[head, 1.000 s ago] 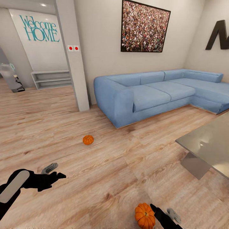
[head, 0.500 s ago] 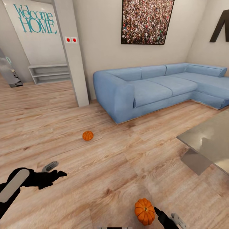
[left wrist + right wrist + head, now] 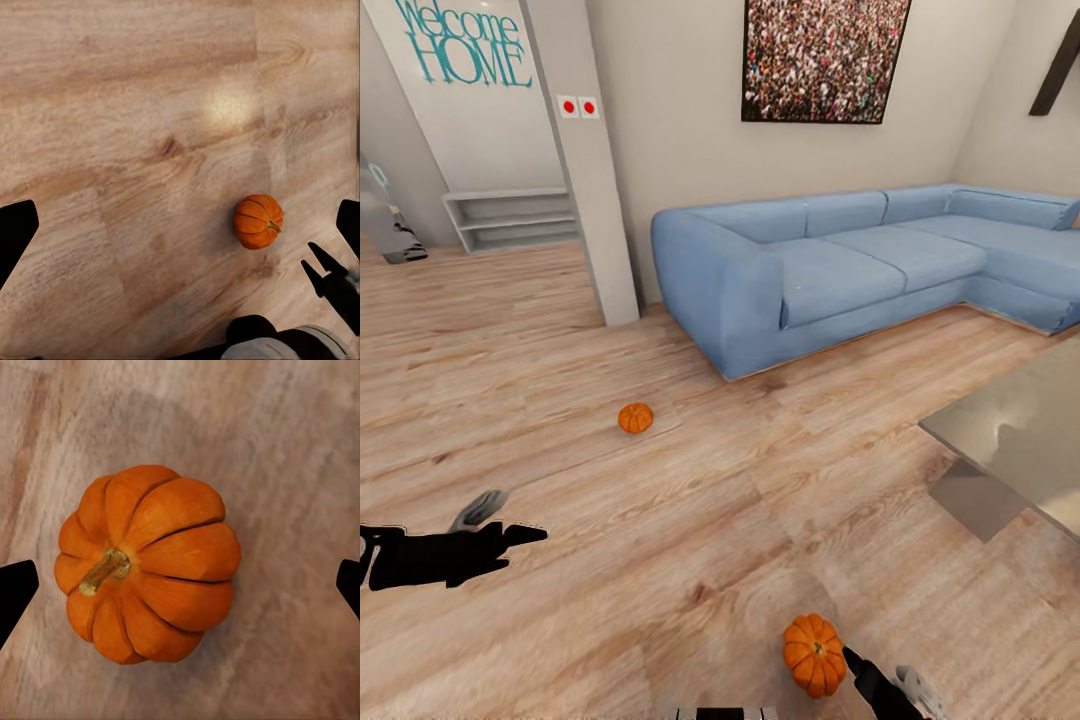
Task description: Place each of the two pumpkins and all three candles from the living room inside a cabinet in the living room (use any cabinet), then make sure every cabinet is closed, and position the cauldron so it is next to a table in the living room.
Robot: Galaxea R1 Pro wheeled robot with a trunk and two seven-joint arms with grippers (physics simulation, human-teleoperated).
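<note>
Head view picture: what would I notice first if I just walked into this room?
Probably the big blue sofa against the far wall, under a speckled picture. Then two orange pumpkins on the wooden floor: the far pumpkin out in the open, and the near pumpkin right by the right gripper.

Teal lettering point(image 3: 460, 42) is reading "Welcome HOME" on the white wall point(image 3: 480, 130) left of the grey pillar point(image 3: 585, 160); top of "Welcome" is getting cut by the frame edge. A dark letter shape point(image 3: 1057, 65) is hanging on the wall above the blue sofa point(image 3: 840, 265), too cropped to read.
</note>
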